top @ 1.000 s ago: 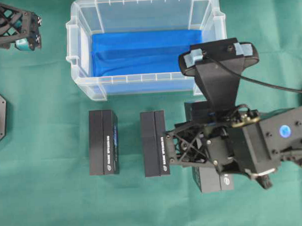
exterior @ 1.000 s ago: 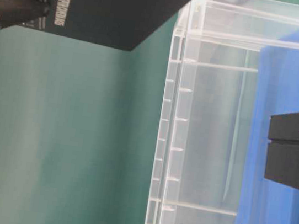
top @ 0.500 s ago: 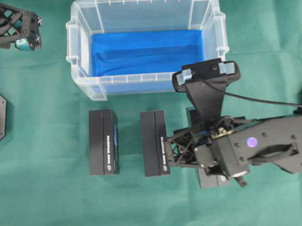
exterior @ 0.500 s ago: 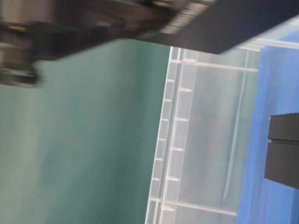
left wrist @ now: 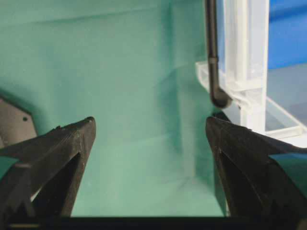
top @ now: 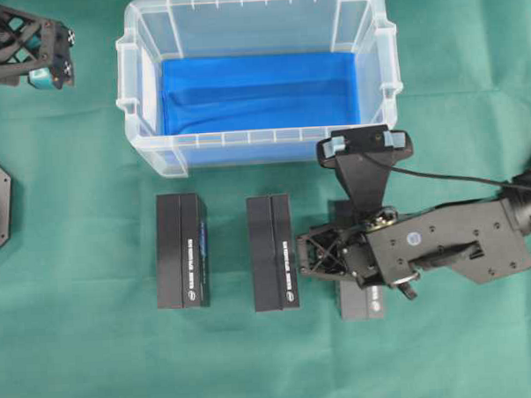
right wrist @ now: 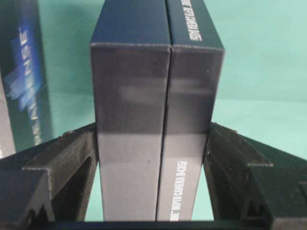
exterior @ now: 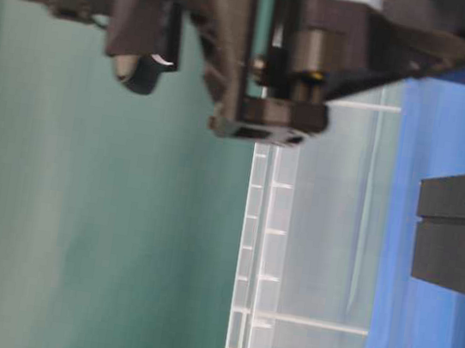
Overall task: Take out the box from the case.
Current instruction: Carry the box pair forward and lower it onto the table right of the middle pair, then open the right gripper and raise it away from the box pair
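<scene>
1. Lower now than a second ago, the right gripper (right wrist: 152,143) has brought its box (right wrist: 156,110) down close over the green cloth (top: 78,348), in line with the two others — the wrist camera (top: 365,147) that overhung the case's near right corner now sits just in front of it.
2. Its jaws press the box's two long sides, partly spread to its width; the wrist view shows both fingers (right wrist: 67,158) flush against it.
3. That box (top: 358,302) lies outside the case (top: 149,156), in front of its right end, mostly hidden under the arm; its long axis runs from the case toward the near table edge.
4. Far off at the upper left, the left gripper (left wrist: 151,143) stands wide apart and holds nothing, beside the case's corner.
5. Green cloth covers the whole table; the case rests on it at the back, blue lining (top: 261,89) on its floor.
6. Count: one case, three black boxes in a row — left box (top: 181,249), middle box (top: 272,252), and the gripped one — all parallel and apart.
</scene>
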